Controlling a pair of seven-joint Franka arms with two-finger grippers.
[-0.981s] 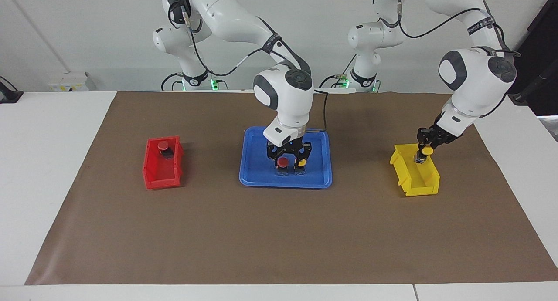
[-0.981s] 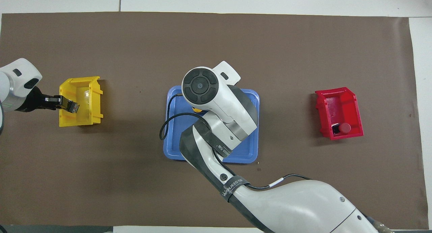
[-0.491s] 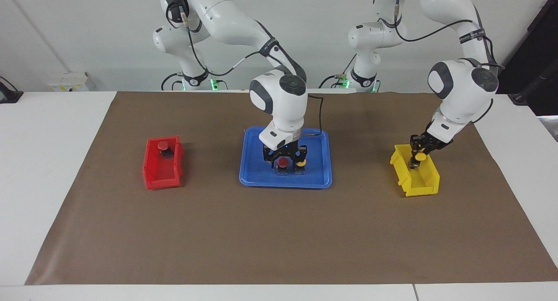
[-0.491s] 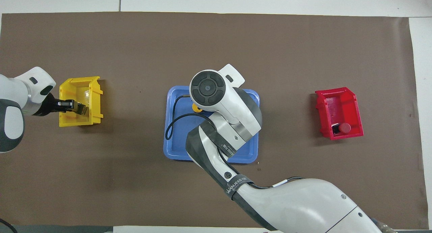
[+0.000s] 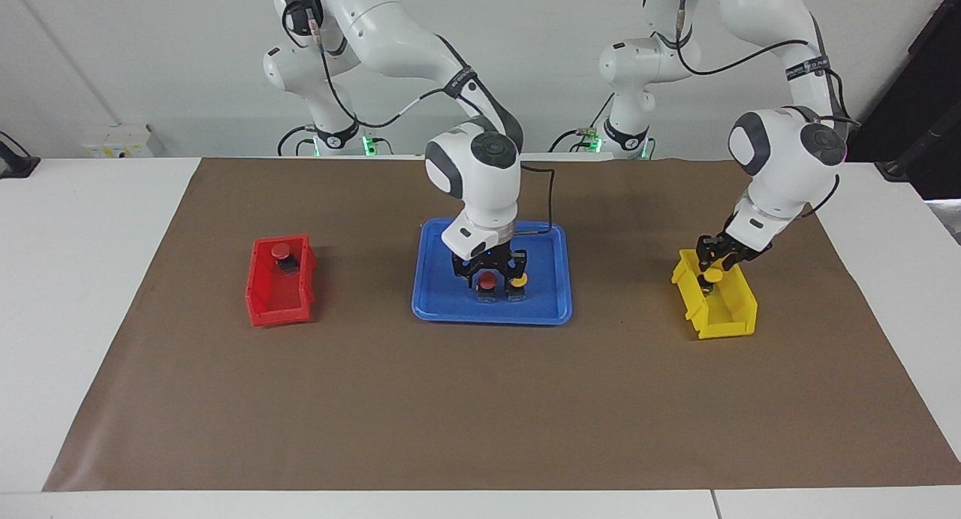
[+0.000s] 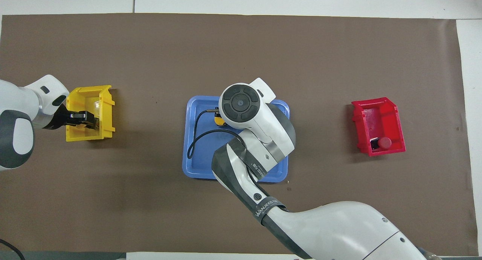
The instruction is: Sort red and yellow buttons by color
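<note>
Both grippers have sunk lower: left gripper (image 5: 711,267) into yellow bin (image 5: 727,309).

You get bright, even light from above in both views; no hard hotspots on the brown mat (image 5: 480,399). Shadows stay soft and short: a faint one beside the red bin (image 5: 279,291), another by the yellow bin (image 5: 717,303), a dim patch under the right arm (image 6: 260,132) on the blue tray (image 5: 435,294). Mild sheen on the white arm shells and inside the yellow bin in the overhead view. Focus is sharp across the table, w/ no motion blur. Table edges run straight, so little distortion at the borders.
</note>
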